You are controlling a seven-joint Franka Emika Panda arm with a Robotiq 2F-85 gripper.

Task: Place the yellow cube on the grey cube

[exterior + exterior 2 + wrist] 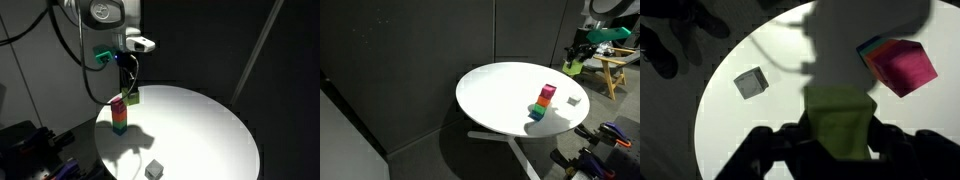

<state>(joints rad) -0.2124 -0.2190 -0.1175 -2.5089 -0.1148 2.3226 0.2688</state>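
Observation:
The yellow cube fills the lower middle of the wrist view, and my gripper is shut on it from both sides. In both exterior views it hangs above the round white table, held at the gripper; the yellow cube shows just below the fingers. The grey cube lies alone on the table, up and to the left in the wrist view. The exterior views show the grey cube lying apart from the gripper.
A stack of coloured cubes with a pink cube on top stands on the white table, close beside the held cube. Dark panels surround the table. A wooden chair is behind the arm.

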